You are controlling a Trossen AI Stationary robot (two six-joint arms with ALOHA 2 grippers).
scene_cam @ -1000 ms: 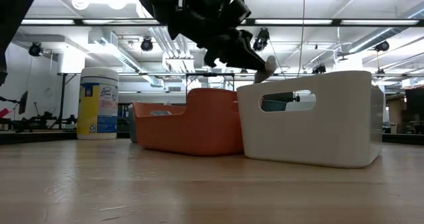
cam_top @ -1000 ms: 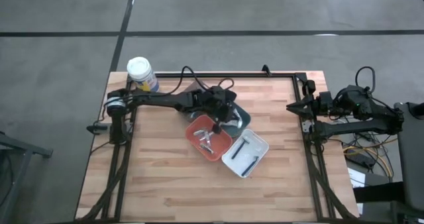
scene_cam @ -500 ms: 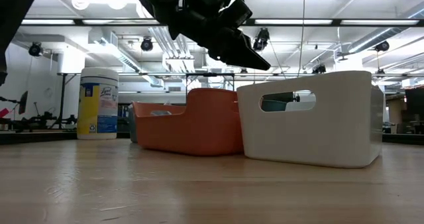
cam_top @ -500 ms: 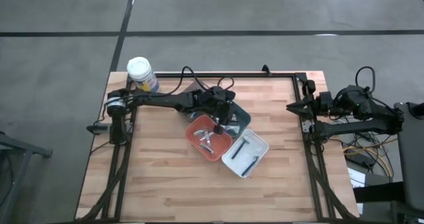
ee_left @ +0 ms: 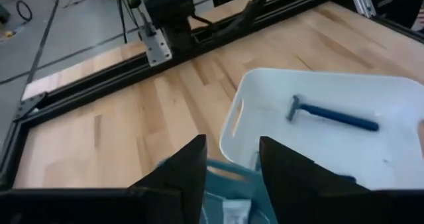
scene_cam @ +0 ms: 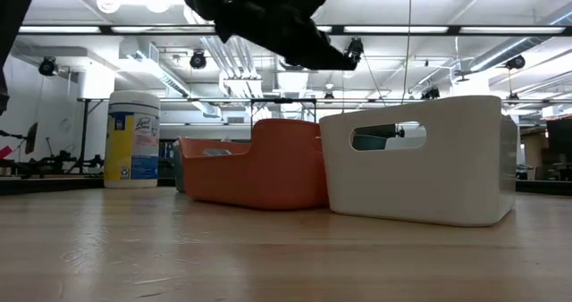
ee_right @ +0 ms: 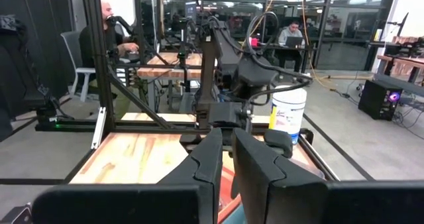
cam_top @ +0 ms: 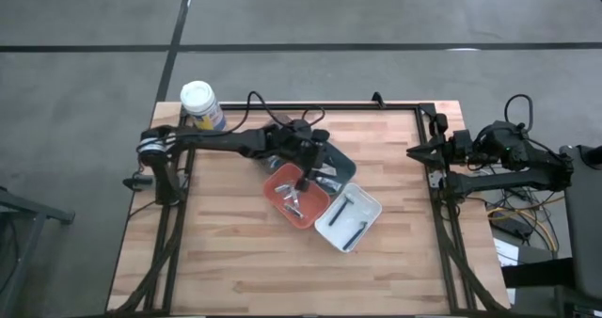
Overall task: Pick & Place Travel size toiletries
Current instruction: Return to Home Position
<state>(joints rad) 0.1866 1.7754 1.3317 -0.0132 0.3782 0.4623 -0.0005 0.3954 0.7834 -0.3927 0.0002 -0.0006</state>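
Left gripper (ee_left: 232,143) has drawn back toward its base since a second ago. We note its fingers spread and empty above the blue bin (cam_top: 346,166). White toothpaste tube (ee_left: 233,214) lies in that bin. Blue razor (ee_left: 334,116) lies in the white bin (ee_left: 265,114). Right gripper (cam_top: 414,151) is parked at the table's right edge, fingers drawn together.

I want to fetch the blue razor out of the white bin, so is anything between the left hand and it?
Nothing visible is. The left hand hangs open in the air, the blue razor lies uncovered on the floor of the white bin, and that bin is open on top.
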